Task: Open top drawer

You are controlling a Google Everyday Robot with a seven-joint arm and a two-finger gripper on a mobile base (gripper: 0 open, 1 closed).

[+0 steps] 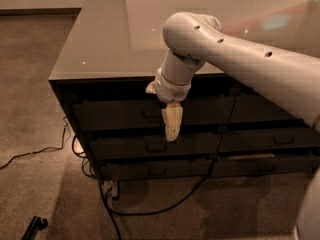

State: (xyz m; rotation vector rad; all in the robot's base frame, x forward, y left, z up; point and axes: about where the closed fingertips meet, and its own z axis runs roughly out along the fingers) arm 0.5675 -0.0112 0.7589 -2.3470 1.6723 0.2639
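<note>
The gripper (172,126) hangs before the top drawer (110,116), hiding part of its front; arm (260,69) cut off at right edge.

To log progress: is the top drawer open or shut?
Shut: the top drawer shows no inner floor, and the gripper hangs in front of its panel.

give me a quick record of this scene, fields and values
gripper: gripper pointing down, in front of the cabinet's left column
top drawer: top drawer looks shut, not pulled out
handle: pull handle just left of the gripper
contact with handle: cannot tell
floor: cables trailing below the cabinet
</note>
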